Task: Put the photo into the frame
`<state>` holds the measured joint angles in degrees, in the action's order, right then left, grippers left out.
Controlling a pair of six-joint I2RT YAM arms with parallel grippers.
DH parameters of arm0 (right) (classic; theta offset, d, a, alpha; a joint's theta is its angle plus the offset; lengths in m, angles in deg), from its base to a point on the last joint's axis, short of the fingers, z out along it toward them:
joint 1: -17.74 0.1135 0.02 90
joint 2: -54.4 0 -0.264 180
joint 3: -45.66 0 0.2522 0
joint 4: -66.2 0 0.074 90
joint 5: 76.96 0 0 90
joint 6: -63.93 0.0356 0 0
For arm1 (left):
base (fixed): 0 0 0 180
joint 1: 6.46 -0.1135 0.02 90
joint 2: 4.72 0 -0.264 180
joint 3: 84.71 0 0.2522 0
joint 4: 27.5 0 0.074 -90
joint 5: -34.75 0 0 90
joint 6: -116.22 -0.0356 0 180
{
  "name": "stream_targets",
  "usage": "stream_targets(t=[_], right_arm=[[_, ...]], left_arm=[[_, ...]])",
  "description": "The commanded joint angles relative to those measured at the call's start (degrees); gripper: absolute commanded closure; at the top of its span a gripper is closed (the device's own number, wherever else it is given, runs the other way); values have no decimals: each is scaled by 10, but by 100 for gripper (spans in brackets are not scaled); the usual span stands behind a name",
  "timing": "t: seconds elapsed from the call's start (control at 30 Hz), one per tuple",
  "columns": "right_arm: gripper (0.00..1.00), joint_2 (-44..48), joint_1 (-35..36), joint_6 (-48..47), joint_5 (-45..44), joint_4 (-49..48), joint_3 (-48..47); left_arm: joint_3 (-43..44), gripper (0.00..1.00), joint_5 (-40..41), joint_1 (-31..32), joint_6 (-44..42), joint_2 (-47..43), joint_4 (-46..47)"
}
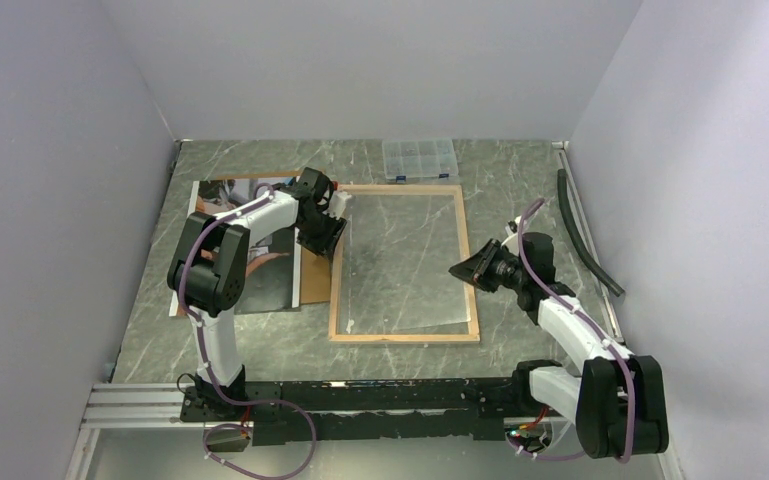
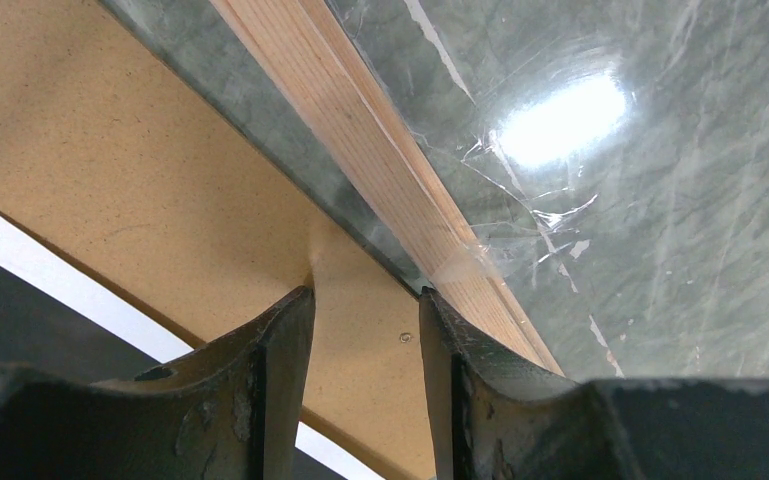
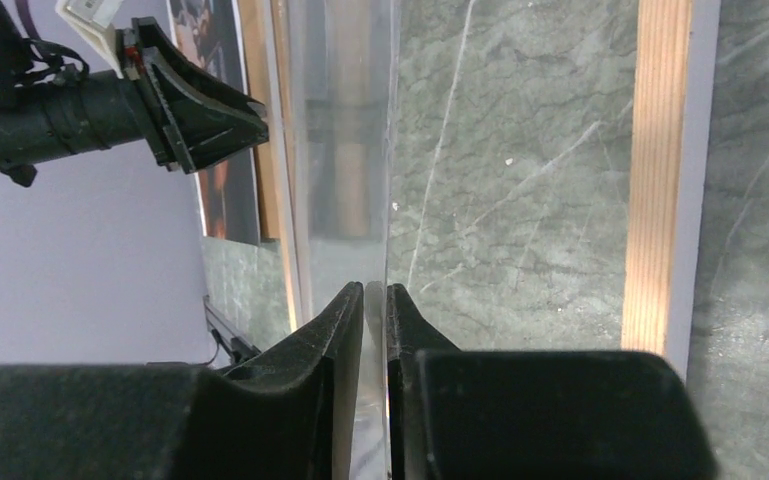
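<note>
The frame [image 1: 404, 336] lies flat mid-table with its light-wood back up. Its clear pane [image 1: 400, 260] rests inside, the right edge lifted. My right gripper [image 1: 463, 270] is at that edge. In the right wrist view its jaws [image 3: 376, 300] stand a narrow slit apart with the pane's edge [image 3: 345, 130] between them. The photo [image 1: 260, 285] lies left of the frame, partly under my left arm. My left gripper [image 1: 322, 240] hovers open by the frame's left rail [image 2: 360, 130], over the brown backing board [image 2: 110, 150], with nothing between its fingers [image 2: 367, 300].
A small clear compartment box [image 1: 419, 158] stands behind the frame. A black hose [image 1: 585, 235] lies along the right wall. The arms' mounting rail [image 1: 360, 400] runs across the near edge. Walls close in on the left, back and right.
</note>
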<state>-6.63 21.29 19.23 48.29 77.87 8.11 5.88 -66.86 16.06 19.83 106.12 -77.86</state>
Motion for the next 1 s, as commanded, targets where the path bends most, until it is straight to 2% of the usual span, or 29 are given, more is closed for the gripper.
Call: stream_targets(t=[0.0, 0.17, 0.37, 0.47, 0.57, 0.97], right_arm=[[80, -12, 9, -28, -5, 5, -15], [73, -28, 14, -42, -20, 18, -27], [57, -40, 27, -77, -71, 99, -61], [48, -43, 34, -91, -95, 126, -77], [33, -53, 48, -103, -120, 150, -96], [30, -83, 104, -138, -239, 242, -154]], left_arm=[[11, 51, -22, 12, 2, 9, -5], [9, 52, -21, 12, 3, 8, -3], [7, 52, -22, 12, 2, 7, -2], [5, 52, -20, 12, 1, 7, -2], [3, 52, -21, 12, 2, 6, -1], [0, 53, -19, 12, 0, 7, 2]])
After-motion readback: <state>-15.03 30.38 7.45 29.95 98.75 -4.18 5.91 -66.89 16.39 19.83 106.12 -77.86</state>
